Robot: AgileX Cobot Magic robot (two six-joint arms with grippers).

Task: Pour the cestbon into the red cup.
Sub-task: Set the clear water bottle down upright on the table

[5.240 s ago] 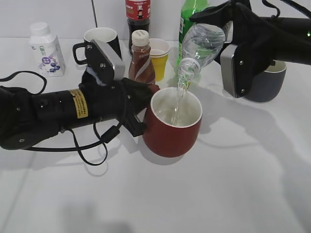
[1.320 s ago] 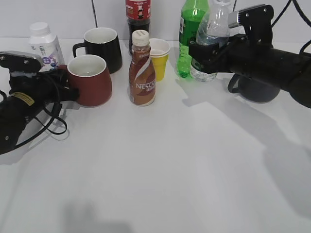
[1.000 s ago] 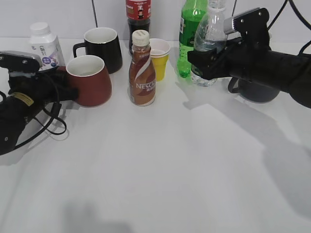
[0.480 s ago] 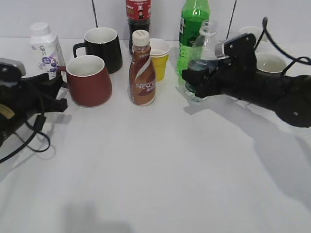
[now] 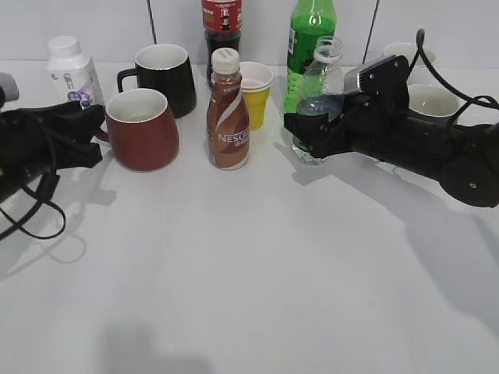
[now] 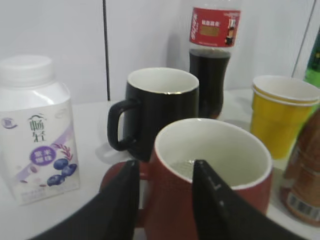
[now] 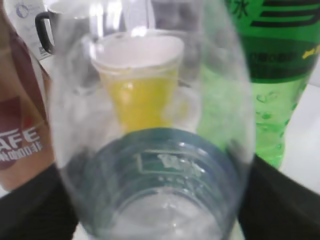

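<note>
The red cup (image 5: 144, 132) stands on the table at the left, with a little water inside; it also shows in the left wrist view (image 6: 215, 170). My left gripper (image 5: 92, 136) is open just left of it, with the fingers (image 6: 162, 200) either side of the handle and apart from it. The cestbon (image 5: 318, 86) stands upright on the table, capless, beside the green soda bottle. My right gripper (image 5: 308, 132) is open around its lower body. The bottle fills the right wrist view (image 7: 155, 150), with the fingers (image 7: 155, 210) open on both sides.
Black mug (image 5: 165, 74) and white yoghurt bottle (image 5: 72, 70) stand behind the red cup. Nescafe bottle (image 5: 228, 117), yellow paper cup (image 5: 256, 93) and cola bottle (image 5: 221, 19) stand mid-table. Green soda bottle (image 5: 308, 39) is behind the cestbon. Dark grey mug (image 5: 429, 101) is behind my right arm.
The right gripper brought the cestbon down and left, setting it upright on the table. The left gripper let go of the red cup's handle and drew back to the left.
</note>
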